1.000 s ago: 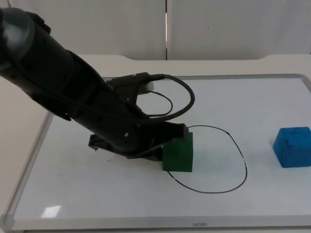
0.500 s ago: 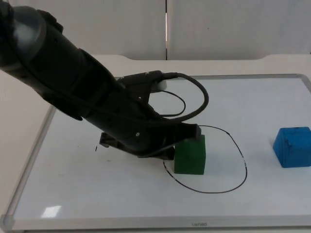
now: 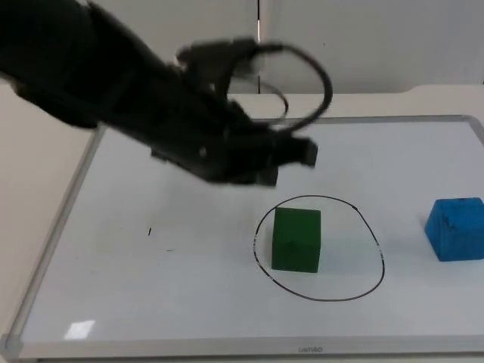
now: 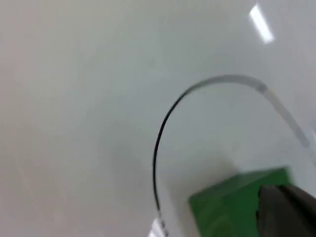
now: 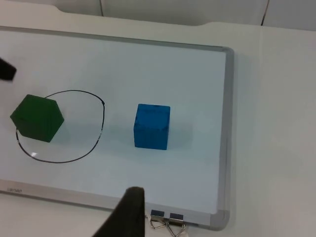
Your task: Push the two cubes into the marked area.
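A: On the whiteboard (image 3: 113, 227), at the left, what was the left gripper (image 3: 291, 155) doing?

B: It hung raised above the board, up and left of the green cube (image 3: 296, 240), apart from it. Its fingers were pressed together.

A: And the cube?

B: It sat inside the drawn oval (image 3: 376, 249), toward its left side. That half looked done.

A: Further right?

B: The blue cube (image 3: 455, 228) lay well outside the oval. The right gripper (image 5: 129, 210) waited off the board's edge; its fingers I couldn't judge. Next, a leftward push on the blue cube seemed called for.
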